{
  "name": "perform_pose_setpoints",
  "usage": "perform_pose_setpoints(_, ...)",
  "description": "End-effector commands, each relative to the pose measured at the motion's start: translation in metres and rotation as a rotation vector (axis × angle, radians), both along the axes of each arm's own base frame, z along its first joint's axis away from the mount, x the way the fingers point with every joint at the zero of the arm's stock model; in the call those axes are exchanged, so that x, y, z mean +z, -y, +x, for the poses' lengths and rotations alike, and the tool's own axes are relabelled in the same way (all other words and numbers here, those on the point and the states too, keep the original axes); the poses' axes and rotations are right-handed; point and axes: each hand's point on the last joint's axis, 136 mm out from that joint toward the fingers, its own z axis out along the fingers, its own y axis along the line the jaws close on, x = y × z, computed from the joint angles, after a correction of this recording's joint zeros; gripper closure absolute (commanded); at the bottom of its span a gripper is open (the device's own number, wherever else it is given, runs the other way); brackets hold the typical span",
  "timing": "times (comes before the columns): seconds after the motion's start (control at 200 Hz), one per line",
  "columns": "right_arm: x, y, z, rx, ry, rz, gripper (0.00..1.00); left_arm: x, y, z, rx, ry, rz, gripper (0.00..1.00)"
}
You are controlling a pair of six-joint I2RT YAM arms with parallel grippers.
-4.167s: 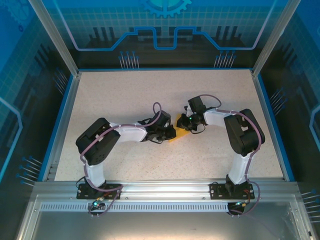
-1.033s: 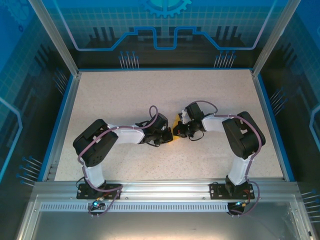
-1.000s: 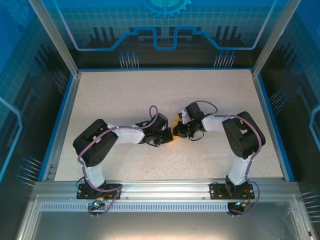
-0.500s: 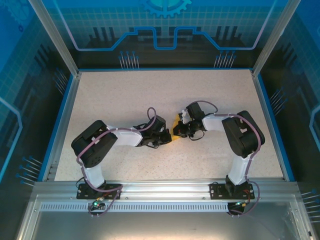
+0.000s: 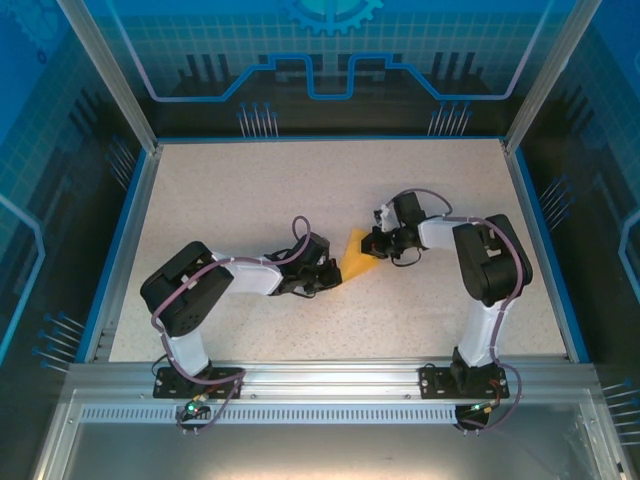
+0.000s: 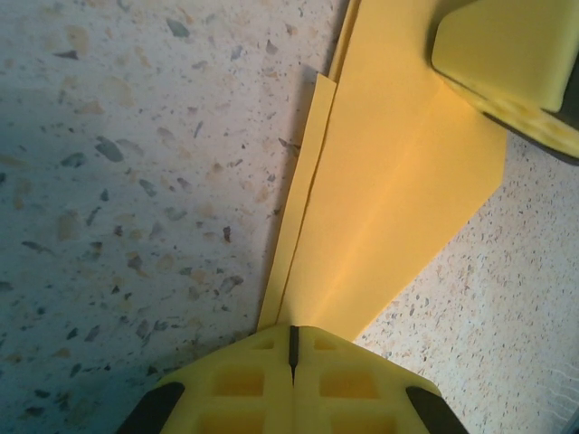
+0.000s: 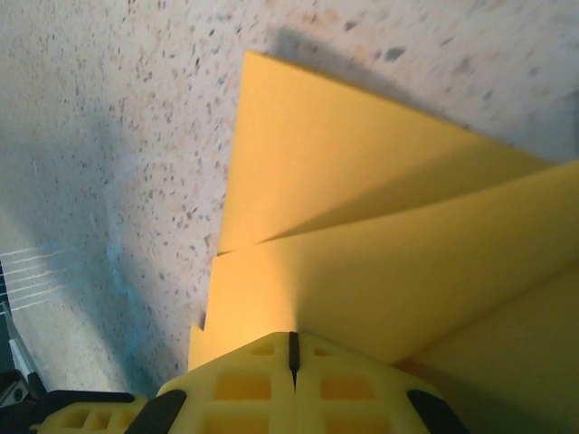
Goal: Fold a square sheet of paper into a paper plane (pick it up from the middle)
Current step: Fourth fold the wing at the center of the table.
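Observation:
The orange-yellow paper (image 5: pixel 352 257) lies on the speckled table between my two grippers. It is folded into a narrow pointed wedge, like a paper plane. My left gripper (image 5: pixel 329 281) is shut, its closed tips (image 6: pixel 292 331) resting on the wedge's narrow end (image 6: pixel 398 172). The right gripper's yellow fingers (image 6: pixel 511 63) sit on the wide end. My right gripper (image 5: pixel 377 244) is shut too, its tips (image 7: pixel 292 340) down on the layered paper (image 7: pixel 362 190), where one flap stands slightly raised. I cannot tell whether either pair of jaws pinches the paper or only presses on it.
The speckled tabletop (image 5: pixel 250 190) lies bare around the paper, bounded by a blue rim (image 5: pixel 120 250) and the aluminium rail (image 5: pixel 320 375) at the near edge. Both arms bend inward toward the middle.
My right gripper has slid to the right along the paper, uncovering more of the yellow wedge. The left gripper has shifted slightly down and left and stays at the narrow end.

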Motion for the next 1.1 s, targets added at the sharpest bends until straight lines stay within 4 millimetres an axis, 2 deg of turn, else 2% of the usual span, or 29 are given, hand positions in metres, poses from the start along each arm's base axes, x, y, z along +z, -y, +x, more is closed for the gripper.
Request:
perform_pose_setpoints(0.0, -0.007, 0.016, 0.016, -0.037, 0.008, -0.03, 0.98, -0.046, -0.035, -0.039, -0.001, -0.183, 0.151, 1.0)
perform_pose_setpoints(0.59, -0.012, 0.072, 0.068, -0.251, -0.007, -0.02, 0.97, -0.042, -0.031, -0.039, -0.017, -0.184, 0.139, 1.0)
perform_pose_setpoints(0.725, -0.002, 0.083, 0.082, -0.287, 0.013, -0.027, 0.97, -0.04, -0.029, -0.038, -0.022, -0.18, 0.133, 1.0)
perform_pose_setpoints(0.855, 0.016, 0.088, 0.094, -0.299, 0.052, -0.05, 0.96, -0.035, -0.025, -0.035, -0.033, -0.169, 0.122, 1.0)
perform_pose_setpoints(0.965, 0.032, 0.09, 0.095, -0.3, 0.08, -0.063, 0.96, -0.023, -0.016, -0.027, -0.044, -0.14, 0.094, 1.0)
perform_pose_setpoints(1.095, 0.047, 0.089, 0.079, -0.287, 0.111, -0.086, 0.91, 0.016, 0.003, -0.006, -0.058, -0.05, 0.027, 0.94)
